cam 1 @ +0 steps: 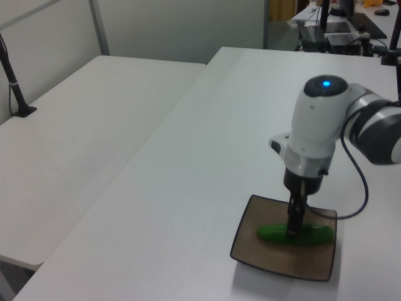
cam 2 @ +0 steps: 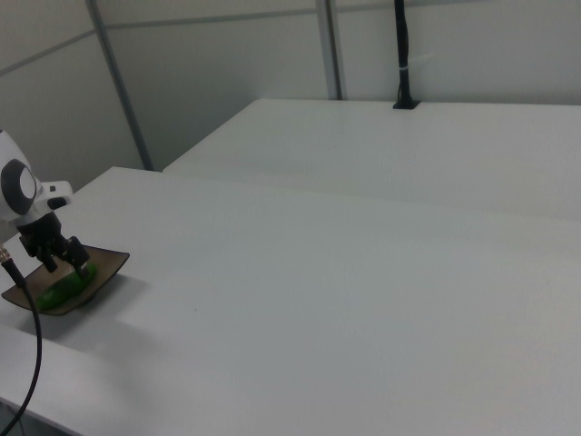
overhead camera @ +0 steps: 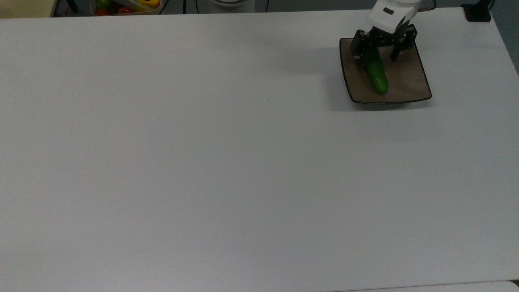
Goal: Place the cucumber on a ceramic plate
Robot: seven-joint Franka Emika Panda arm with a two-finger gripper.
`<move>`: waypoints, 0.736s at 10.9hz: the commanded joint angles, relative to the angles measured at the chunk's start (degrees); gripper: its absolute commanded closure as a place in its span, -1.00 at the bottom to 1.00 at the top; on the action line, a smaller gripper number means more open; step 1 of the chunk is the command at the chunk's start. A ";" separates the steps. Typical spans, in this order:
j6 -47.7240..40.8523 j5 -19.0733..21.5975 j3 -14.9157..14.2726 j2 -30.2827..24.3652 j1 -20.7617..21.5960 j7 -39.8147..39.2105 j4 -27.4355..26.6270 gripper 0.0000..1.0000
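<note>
The cucumber (overhead camera: 376, 73) lies on the ceramic plate (overhead camera: 409, 83), apparently released.

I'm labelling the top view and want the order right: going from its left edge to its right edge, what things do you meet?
Bin of colourful items at the top edge → ceramic plate, with the cucumber lying on it and the open gripper straddling its far end → black mount at the table's top right corner.
</note>
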 commanded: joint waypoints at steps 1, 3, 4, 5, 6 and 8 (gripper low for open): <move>-5.95 -1.29 2.12 -6.44 -4.46 1.05 -0.01 -1.00; -11.49 -1.20 2.21 -10.13 -6.75 1.04 1.57 -1.00; -13.52 -1.11 2.12 -12.59 -8.15 1.04 1.58 -1.00; -17.28 -0.42 2.12 -15.48 -10.25 1.04 2.01 -1.00; -19.93 0.02 1.95 -16.90 -11.57 1.04 2.89 -1.00; -24.51 1.77 0.29 -18.93 -14.56 0.87 5.17 -1.00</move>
